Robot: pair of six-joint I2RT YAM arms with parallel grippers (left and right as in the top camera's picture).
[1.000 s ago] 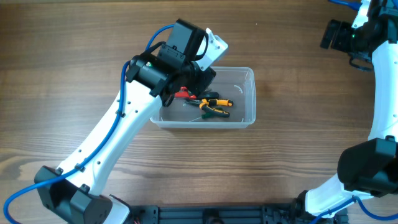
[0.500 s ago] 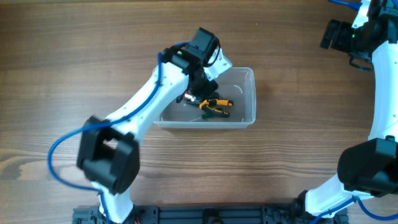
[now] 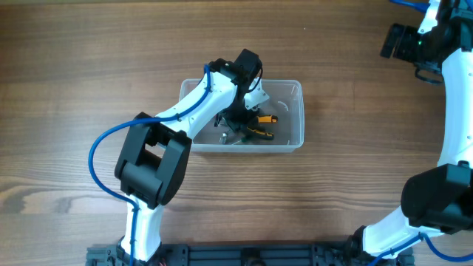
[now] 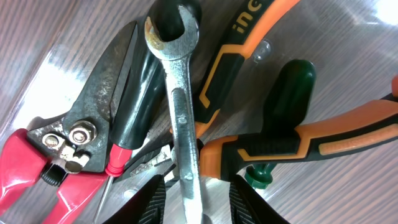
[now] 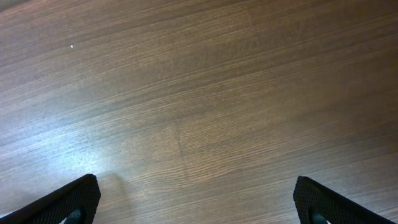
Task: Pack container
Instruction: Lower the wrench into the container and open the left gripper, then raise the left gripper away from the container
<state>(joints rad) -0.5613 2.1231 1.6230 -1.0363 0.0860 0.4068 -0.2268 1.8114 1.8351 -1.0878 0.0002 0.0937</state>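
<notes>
Likely the container [image 3: 281, 145] is light by itself, but the metal tools inside make it heavier. Its thin plastic walls look as if they could bend, and the smooth sides may be slippery. The thick rim looks like the best place to take hold of it, with one hand on each short end.

The container is a clear box with round corners. It sits near the middle of the bench, a little toward the far edge.

Inside it lies a pile of tools. A silver wrench [image 4: 180, 106] lies on top. Red-handled cutters [image 4: 37, 162] are beside it, and orange and black pliers [image 4: 298, 146] cross under it. A green-handled screwdriver [image 4: 289, 93] lies there too.

The left gripper [image 4: 196, 202] reaches down into the container, right over the pile. Its two fingers are apart, and the wrench shaft runs between them with a gap on each side, so it does not look squeezed.

The right gripper [image 5: 196, 193] is well apart from the container, up by the far right corner of the bench. Its fingers are spread wide and only bare wood shows under them.
</notes>
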